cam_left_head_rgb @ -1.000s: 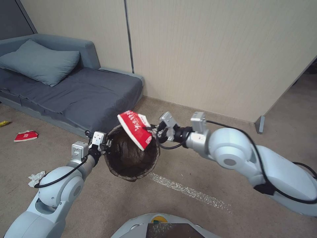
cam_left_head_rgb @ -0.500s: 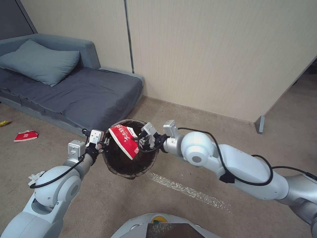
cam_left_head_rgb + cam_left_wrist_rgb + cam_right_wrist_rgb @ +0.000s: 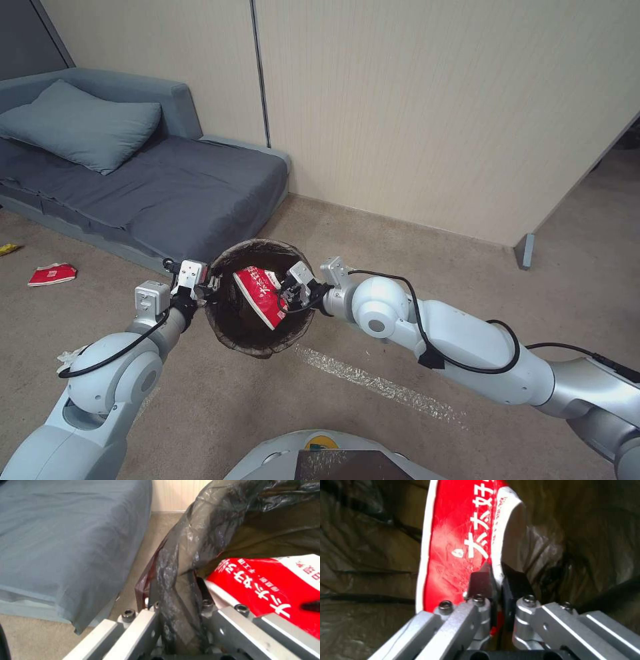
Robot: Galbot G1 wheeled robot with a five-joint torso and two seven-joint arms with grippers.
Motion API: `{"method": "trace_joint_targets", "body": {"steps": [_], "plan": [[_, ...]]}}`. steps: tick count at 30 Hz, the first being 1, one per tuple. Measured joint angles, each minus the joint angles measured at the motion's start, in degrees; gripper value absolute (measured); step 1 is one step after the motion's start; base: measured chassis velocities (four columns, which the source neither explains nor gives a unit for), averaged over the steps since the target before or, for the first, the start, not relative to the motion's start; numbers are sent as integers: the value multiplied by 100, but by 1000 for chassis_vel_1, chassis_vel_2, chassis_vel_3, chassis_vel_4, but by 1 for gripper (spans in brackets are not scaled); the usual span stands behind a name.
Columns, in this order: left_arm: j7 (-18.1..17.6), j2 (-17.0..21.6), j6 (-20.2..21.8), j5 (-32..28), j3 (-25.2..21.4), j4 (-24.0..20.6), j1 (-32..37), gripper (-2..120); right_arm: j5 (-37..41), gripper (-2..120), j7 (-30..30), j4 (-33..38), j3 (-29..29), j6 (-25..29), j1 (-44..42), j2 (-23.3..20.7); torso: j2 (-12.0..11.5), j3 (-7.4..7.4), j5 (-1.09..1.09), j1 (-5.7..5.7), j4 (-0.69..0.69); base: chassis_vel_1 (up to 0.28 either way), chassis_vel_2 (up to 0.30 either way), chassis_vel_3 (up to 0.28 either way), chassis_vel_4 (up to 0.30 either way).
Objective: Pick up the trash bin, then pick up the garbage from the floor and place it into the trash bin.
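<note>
The trash bin (image 3: 233, 333), lined with a dark bag, hangs above the carpet floor (image 3: 400, 320). My left gripper (image 3: 208, 285) is shut on its rim, and in the left wrist view the bag's folded edge (image 3: 173, 580) runs between the fingers. My right gripper (image 3: 288, 291) is starting to open on one piece of garbage, a red-and-white wrapper (image 3: 259, 295), and holds it tilted inside the bin's mouth. In the right wrist view the dark fingertips (image 3: 480, 582) pinch the wrapper's edge (image 3: 453, 542), with the bag liner (image 3: 370, 542) around it.
More garbage lies on the floor at the left: a red wrapper (image 3: 52, 273), a crumpled white tissue (image 3: 69, 358) and a yellow scrap (image 3: 7, 249). A grey sofa (image 3: 167, 187) stands close behind the bin. A pale tape strip (image 3: 380, 385) crosses the carpet.
My right gripper has moved left and down, bringing the red wrapper from above the rim into the bin's mouth. The left gripper and the bin shifted slightly.
</note>
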Motion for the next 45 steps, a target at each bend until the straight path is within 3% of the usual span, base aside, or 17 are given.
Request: {"method": "trace_joint_targets", "body": {"steps": [3, 8, 11, 16, 19, 21, 22, 24, 26, 28, 30, 31, 34, 35, 38, 44, 45], "plan": [[1, -6, 0, -1, -11, 12, -1, 0, 25, 23, 106, 32, 66, 59, 1, 3, 0, 0, 0, 0, 0, 0, 0, 0, 0], [3, -24, 0, 4, -13, 34, -6, 0, 140, 34, 170, 115, 178, 294, -9, -42, 0, 0, 0, 0, 0, 0, 0, 0, 0], [9, -64, 0, 20, -5, 52, -11, 0, 221, 52, 97, 189, 356, 463, -148, -86, 0, 0, 0, 0, 0, 0, 0, 0, 0], [35, -87, 0, 41, 9, 52, 5, 0, 147, 65, 37, 218, 490, 553, -273, -94, 0, 0, 1, 0, 0, 0, 0, 0, 0], [33, -87, -1, 58, -7, 49, 23, 0, 70, 80, 26, 370, 838, 742, -342, -124, 0, 0, 0, 0, 1, 0, 0, 0, 0], [31, -88, 0, 60, -14, 49, 25, 0, 29, 84, 25, 438, 965, 803, -370, -134, 0, 0, 1, 0, 1, 0, 0, 0, 0], [32, -98, -1, 58, -35, 44, 28, 0, -128, 90, 34, 534, 1373, 1035, -485, -166, 0, 0, 0, 0, 3, 0, 0, 0, 0], [33, -108, 0, 57, -36, 37, 32, 0, -247, 94, 14, 586, 1627, 1184, -568, -186, 0, -1, 1, 0, 0, 0, 0, 0, 0], [10, -183, 1, 102, -74, 30, 56, 0, -572, 99, -21, 676, 2502, 1503, -909, -247, 0, 0, 1, 0, 1, 0, 0, 0, 0], [10, -217, 0, 107, -86, 16, 72, 0, -668, 100, -16, 700, 2929, 1569, -1105, -275, 0, -1, 2, 0, 0, 0, 0, 0, 0], [11, -271, 1, 108, -118, -16, 103, 0, -975, 100, 38, 705, 3780, 1730, -1693, -317, 0, 0, 0, 0, -1, 0, 0, 0, 0], [11, -271, 1, 108, -118, -16, 103, 0, -975, 100, 38, 705, 3780, 1730, -1693, -317, 0, 0, 0, 0, -1, 0, 0, 0, 0], [8, -323, 0, 111, -189, -67, 151, 0, -1395, 100, 70, 649, 4828, 1864, -2574, -148, 0, 0, 4, 0, -1, 0, 0, 0, 0], [8, -323, 0, 111, -189, -67, 151, 0, -1395, 100, 70, 649, 4828, 1864, -2574, -148, 0, 0, 4, 0, -1, 0, 0, 0, 0], [4, -378, 0, 138, -202, -89, 203, 0, -1997, 100, -43, 690, 5861, 2044, -3346, 282, 0, -1, 3, 0, 1, 0, 0, 0, 0], [-3, -413, 0, 159, -203, -99, 249, 0, -3078, 100, -367, 743, 6559, 2499, -4384, 896, 0, -1, 1, 0, 0, 0, 0, 0, 0], [-5, -444, 0, 168, -212, -107, 257, 0, -3559, 100, -524, 688, 6735, 2813, -4796, 1236, 0, -1, 2, 0, -2, 0, 0, 0, 0]]}}
